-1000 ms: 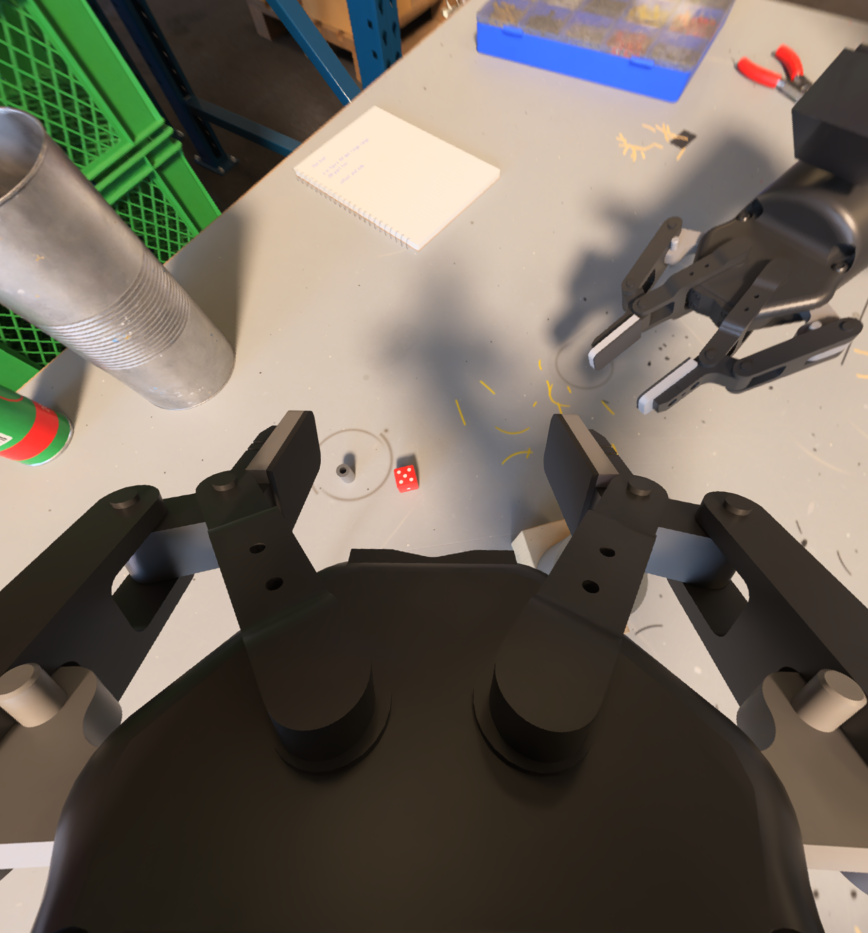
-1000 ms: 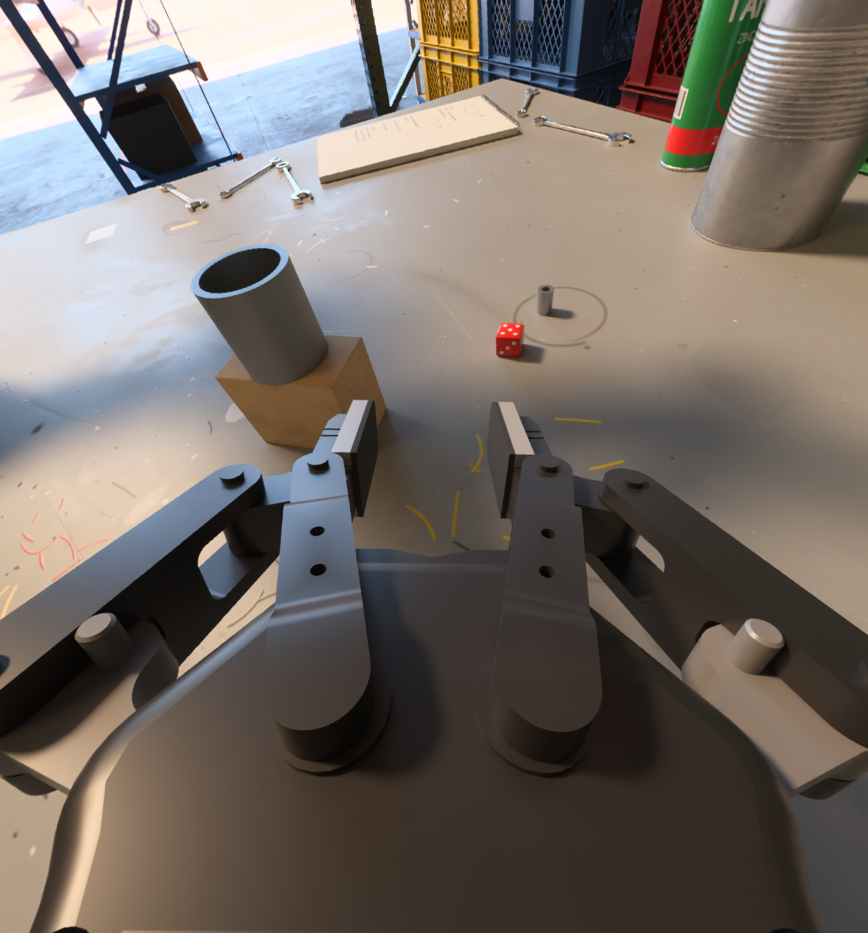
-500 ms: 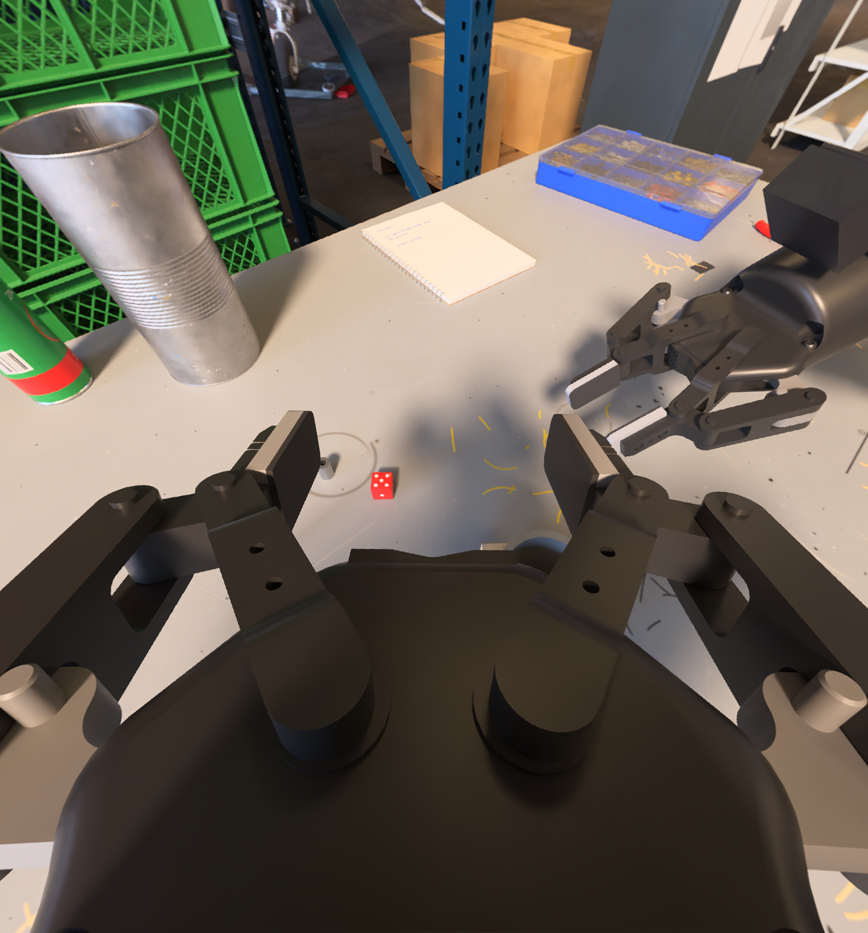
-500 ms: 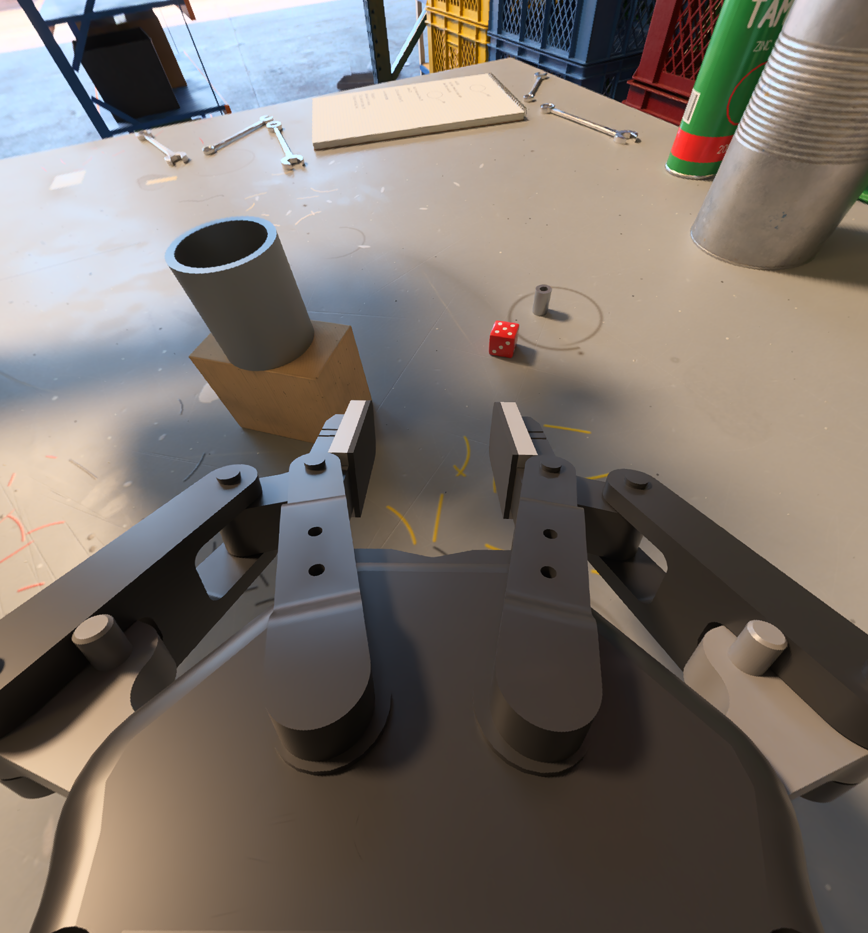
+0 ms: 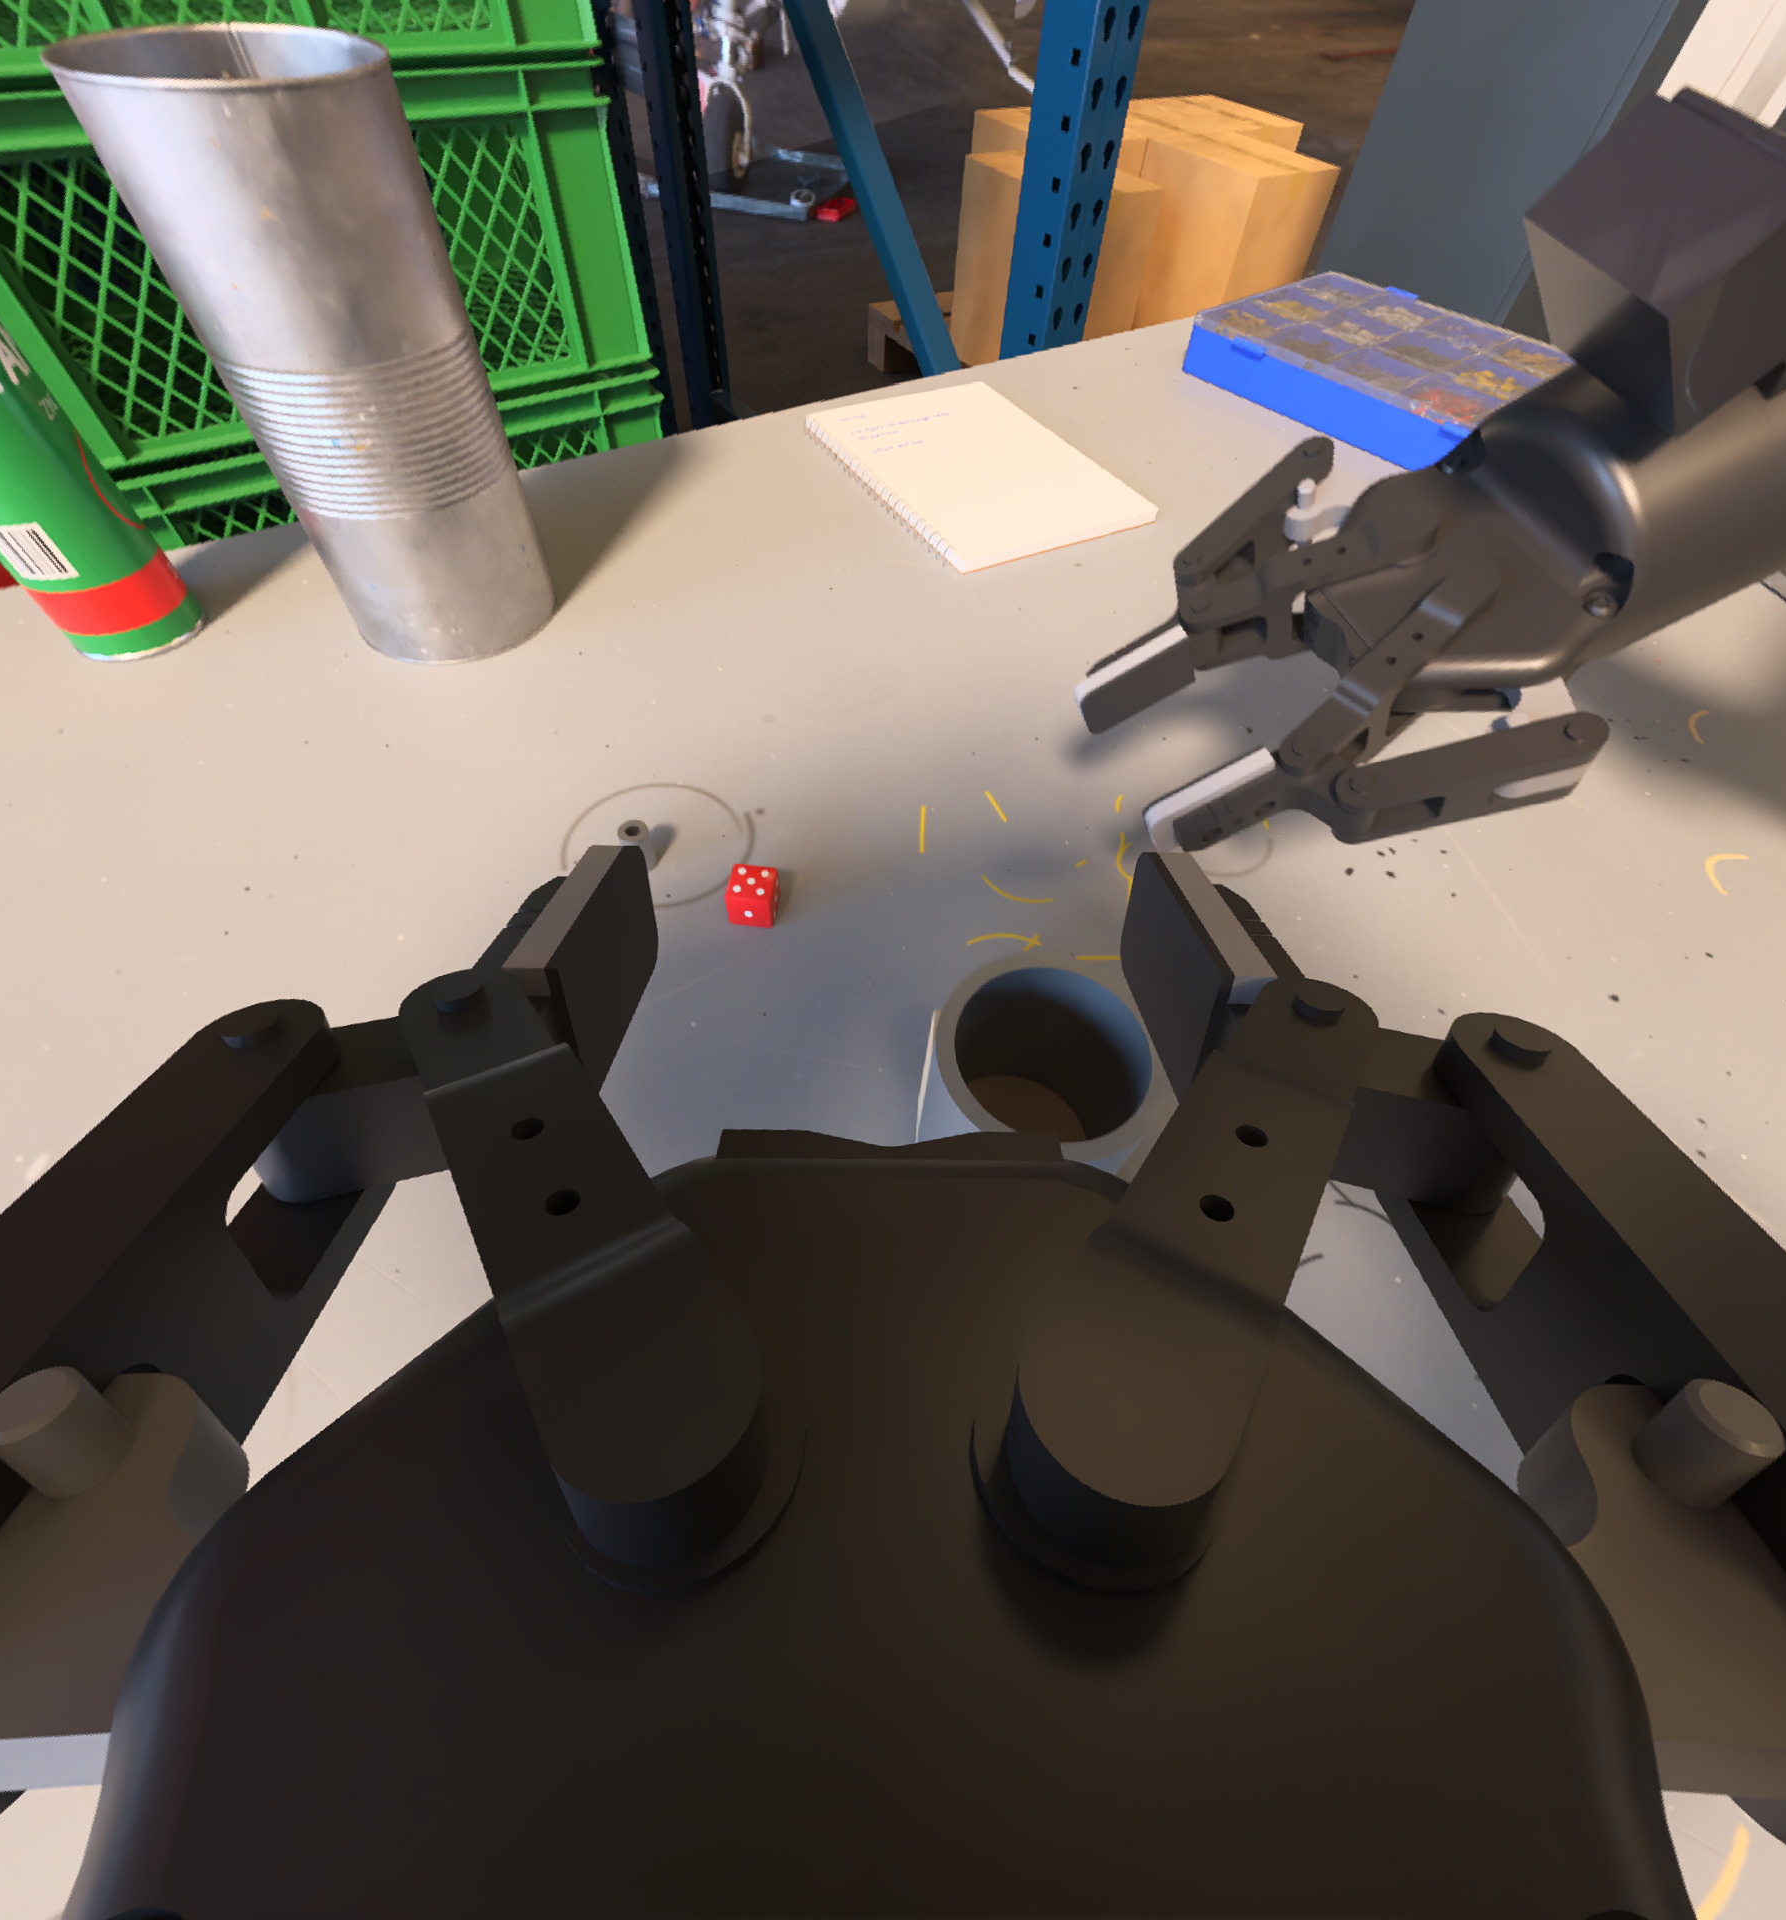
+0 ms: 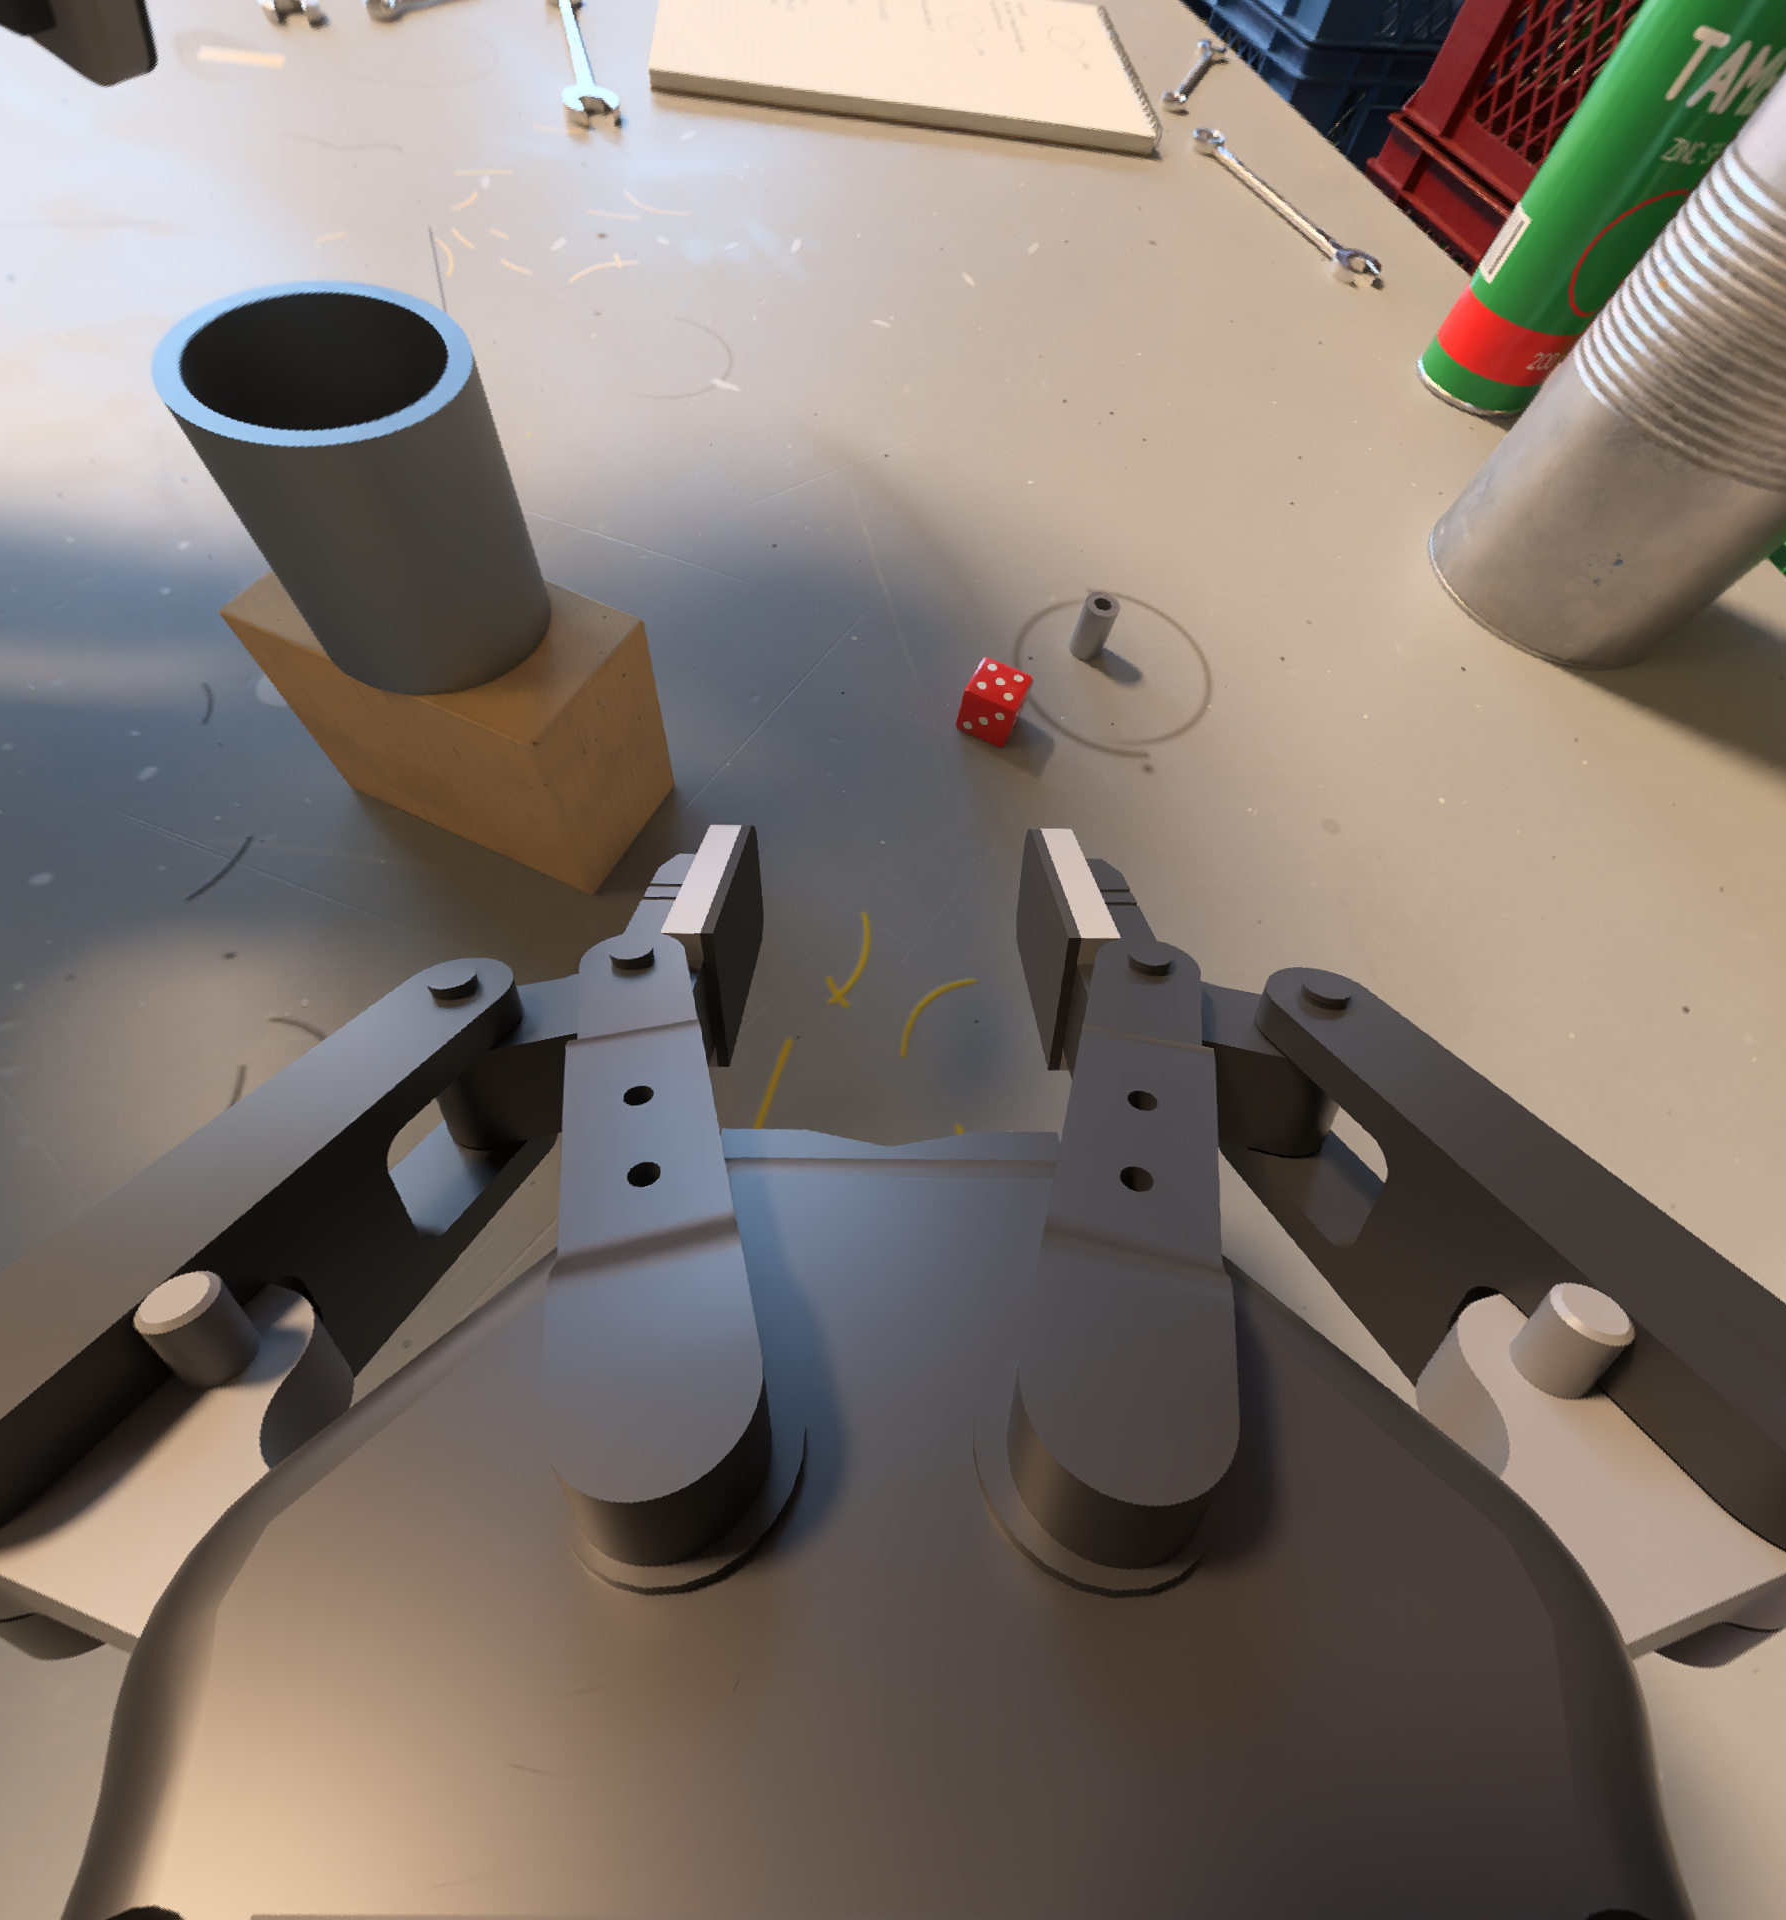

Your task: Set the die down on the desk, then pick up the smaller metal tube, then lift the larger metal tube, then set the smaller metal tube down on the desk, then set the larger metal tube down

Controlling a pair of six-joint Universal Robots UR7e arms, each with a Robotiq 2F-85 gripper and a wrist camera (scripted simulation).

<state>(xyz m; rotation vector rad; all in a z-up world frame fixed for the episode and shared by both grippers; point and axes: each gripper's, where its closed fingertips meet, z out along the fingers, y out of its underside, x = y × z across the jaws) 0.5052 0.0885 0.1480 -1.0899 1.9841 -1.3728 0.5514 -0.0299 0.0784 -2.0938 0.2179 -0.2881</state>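
The red die (image 5: 752, 894) (image 6: 992, 701) lies on the grey desk (image 5: 245, 831). The smaller metal tube (image 5: 633, 832) (image 6: 1094, 624) stands upright just beside it, inside a scratched circle. The larger grey metal tube (image 6: 359, 488) stands on a wooden block (image 6: 515, 748); in the left wrist view only its open top (image 5: 1050, 1060) shows, below my right finger. My left gripper (image 5: 889, 925) is open and empty above the desk, short of the die. My right gripper (image 6: 889, 904) (image 5: 1128, 758) is open and empty, hovering near the block and die.
A tall shiny metal cylinder (image 5: 338, 353) (image 6: 1647, 478) and a green can (image 5: 47, 488) (image 6: 1575, 239) stand behind the small tube. A notepad (image 5: 977, 473), a blue parts box (image 5: 1377, 364), wrenches (image 6: 1284, 208) and green crates (image 5: 556, 208) lie farther off.
My left gripper has tilted up and drawn back, so the large tube's top now shows beneath it. My right gripper has moved forward and lower toward the die. Both stay open.
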